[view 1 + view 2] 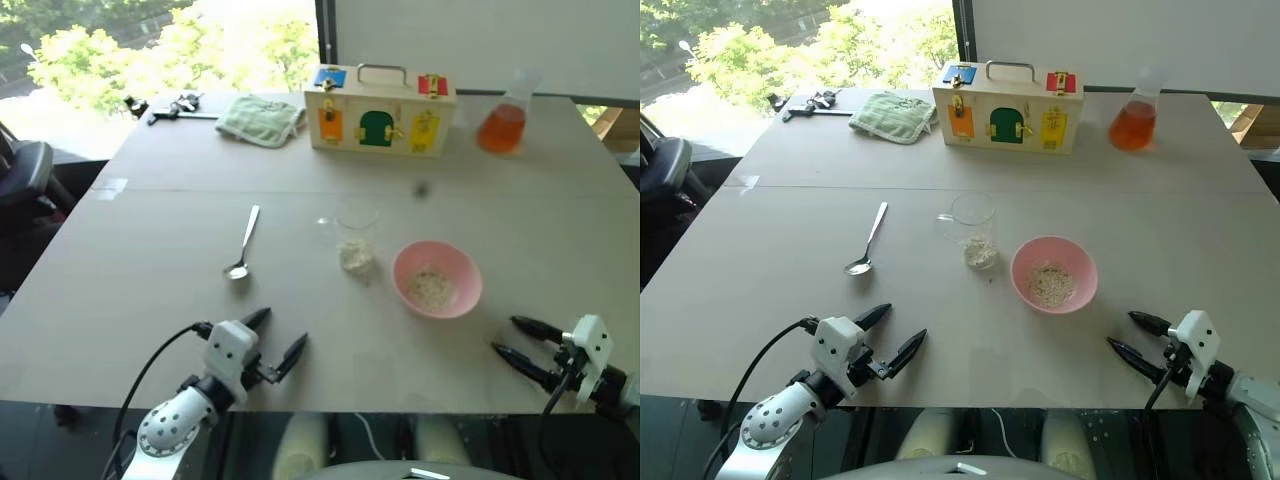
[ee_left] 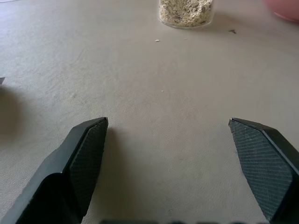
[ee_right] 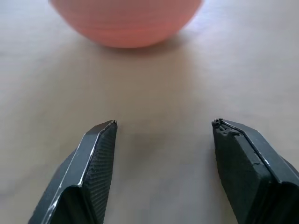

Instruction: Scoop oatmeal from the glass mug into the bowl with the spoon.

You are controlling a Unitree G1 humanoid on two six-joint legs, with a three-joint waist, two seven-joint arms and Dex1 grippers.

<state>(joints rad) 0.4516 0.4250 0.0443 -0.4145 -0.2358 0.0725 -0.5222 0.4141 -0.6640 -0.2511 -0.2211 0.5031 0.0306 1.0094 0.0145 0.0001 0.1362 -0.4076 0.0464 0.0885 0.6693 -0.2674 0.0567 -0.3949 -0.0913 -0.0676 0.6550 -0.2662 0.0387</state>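
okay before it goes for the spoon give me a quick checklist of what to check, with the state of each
1. Left gripper open and empty: ok.
2. Right gripper open and empty: ok.
3. Spoon lying free on the table, nothing on or against it: ok.
4. Glass mug upright, oatmeal inside: ok.
5. Pink bowl upright beside the mug, apart from it: ok; it already holds some oatmeal.
6. Stray flakes on the table by the mug: not ok, a few.

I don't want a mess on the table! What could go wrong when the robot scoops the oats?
The glass mug is small and clear, so a gripper could knock it over. The spoon lies flat, hard to pinch. The mug stands just beside the bowl, but oatmeal might still drop between them.
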